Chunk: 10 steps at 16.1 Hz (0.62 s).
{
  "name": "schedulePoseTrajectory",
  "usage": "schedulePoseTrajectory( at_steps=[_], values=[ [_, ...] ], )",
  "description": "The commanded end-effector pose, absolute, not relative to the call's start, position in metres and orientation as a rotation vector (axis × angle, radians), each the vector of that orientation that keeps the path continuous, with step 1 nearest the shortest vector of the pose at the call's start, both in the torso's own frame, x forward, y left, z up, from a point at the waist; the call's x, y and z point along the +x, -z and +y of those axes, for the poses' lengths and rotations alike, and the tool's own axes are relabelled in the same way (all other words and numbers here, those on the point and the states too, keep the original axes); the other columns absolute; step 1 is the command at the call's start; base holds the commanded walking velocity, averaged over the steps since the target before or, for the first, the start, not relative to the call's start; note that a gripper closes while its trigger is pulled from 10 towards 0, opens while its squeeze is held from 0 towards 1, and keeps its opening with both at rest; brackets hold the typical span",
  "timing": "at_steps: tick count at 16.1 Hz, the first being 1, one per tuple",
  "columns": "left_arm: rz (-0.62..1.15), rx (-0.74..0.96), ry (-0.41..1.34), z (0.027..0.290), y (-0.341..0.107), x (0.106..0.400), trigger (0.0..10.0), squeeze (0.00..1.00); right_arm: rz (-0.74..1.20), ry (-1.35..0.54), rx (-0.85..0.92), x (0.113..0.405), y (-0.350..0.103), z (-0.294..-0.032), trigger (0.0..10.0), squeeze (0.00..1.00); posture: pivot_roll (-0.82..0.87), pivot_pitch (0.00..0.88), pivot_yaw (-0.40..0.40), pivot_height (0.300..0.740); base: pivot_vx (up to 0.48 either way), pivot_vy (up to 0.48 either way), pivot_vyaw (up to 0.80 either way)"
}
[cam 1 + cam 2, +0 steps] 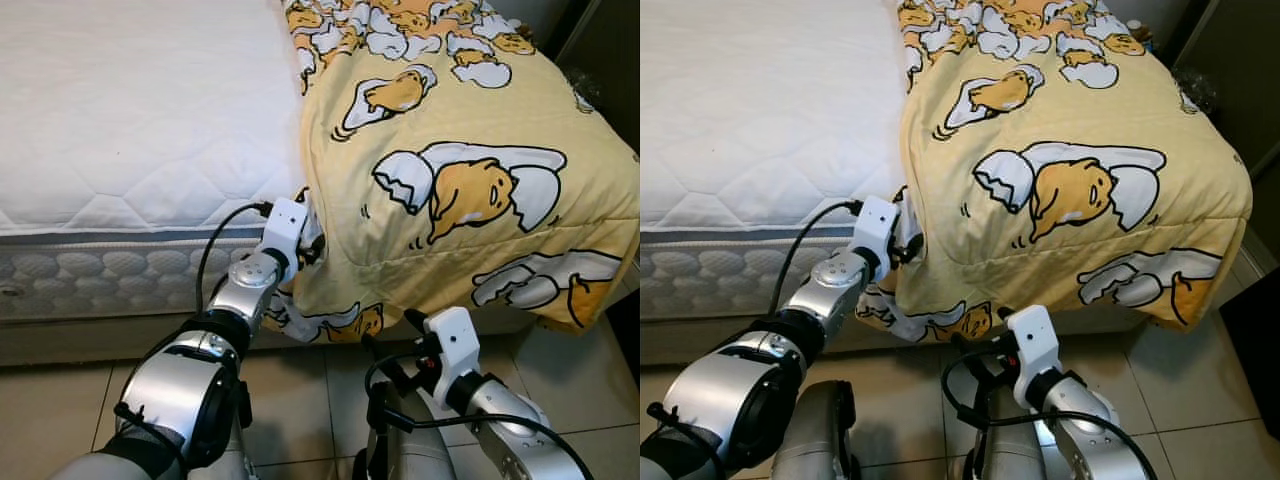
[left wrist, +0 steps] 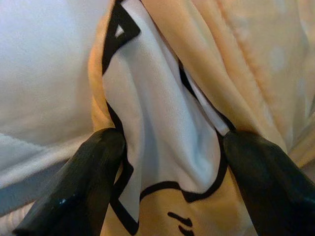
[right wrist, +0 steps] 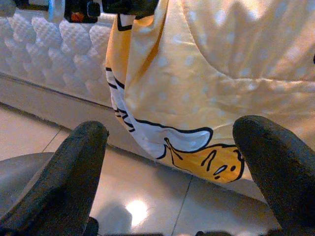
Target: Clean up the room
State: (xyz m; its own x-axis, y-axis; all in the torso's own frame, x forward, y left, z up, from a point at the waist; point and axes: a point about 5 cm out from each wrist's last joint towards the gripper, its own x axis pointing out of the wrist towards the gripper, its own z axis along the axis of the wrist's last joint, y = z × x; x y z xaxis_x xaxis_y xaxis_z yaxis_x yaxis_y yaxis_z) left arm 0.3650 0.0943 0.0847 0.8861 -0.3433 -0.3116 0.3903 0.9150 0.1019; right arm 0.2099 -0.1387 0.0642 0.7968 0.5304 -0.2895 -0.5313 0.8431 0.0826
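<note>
A: Blanket [image 1: 470, 170]?
B: Yellow, draped over the mattress [image 1: 130, 110] corner, hanging toward the floor [image 1: 300, 390].
A: Left gripper [image 1: 312, 238]?
B: Open at the blanket's hanging edge beside the mattress.
A: Right gripper [image 3: 172, 162]?
B: Fingers spread wide, below the blanket, holding nothing.

Even, bright indoor light; glare spot on the floor tile [image 3: 137, 208]. Wrist views soft, with blurred black fingers [image 2: 81, 182].

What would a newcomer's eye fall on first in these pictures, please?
The yellow cartoon blanket, heaped on the right part of the bare white mattress and hanging over its edge. The left gripper is open at the blanket's left edge, while the right gripper waits open below, over the tiled floor.
</note>
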Motion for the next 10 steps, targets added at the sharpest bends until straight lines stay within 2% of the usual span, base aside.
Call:
schedulePoseTrajectory(
  at_steps=[1, 2, 3, 10],
  values=[
    [0.315, 0.181, 0.393, 0.0907, -0.0813, 0.3631, 10.0, 0.0, 0.315, -0.558, -0.012, 0.207, -0.0661, -0.141, 10.0, 0.0, -0.13, 0.093, -0.05, 0.591, 0.0, 0.0, 0.0],
    [0.323, 0.172, 0.397, 0.0903, -0.0801, 0.3624, 10.0, 0.0, 0.315, -0.556, -0.011, 0.2052, -0.0669, -0.1417, 10.0, 0.0, -0.13, 0.093, -0.05, 0.591, 0.0, 0.0, 0.0],
    [0.317, 0.14, 0.41, 0.0891, -0.0805, 0.362, 0.0, 0.0, 0.316, -0.556, -0.01, 0.2034, -0.0672, -0.1421, 10.0, 0.0, -0.13, 0.093, -0.05, 0.591, 0.0, 0.0, 0.0],
    [0.343, 0.062, 0.31, 0.097, -0.0826, 0.3662, 0.0, 0.0, 0.331, -0.587, -0.007, 0.1987, -0.0671, -0.1403, 10.0, 0.0, -0.14, 0.09, -0.044, 0.591, 0.0, 0.0, 0.0]
  ],
)
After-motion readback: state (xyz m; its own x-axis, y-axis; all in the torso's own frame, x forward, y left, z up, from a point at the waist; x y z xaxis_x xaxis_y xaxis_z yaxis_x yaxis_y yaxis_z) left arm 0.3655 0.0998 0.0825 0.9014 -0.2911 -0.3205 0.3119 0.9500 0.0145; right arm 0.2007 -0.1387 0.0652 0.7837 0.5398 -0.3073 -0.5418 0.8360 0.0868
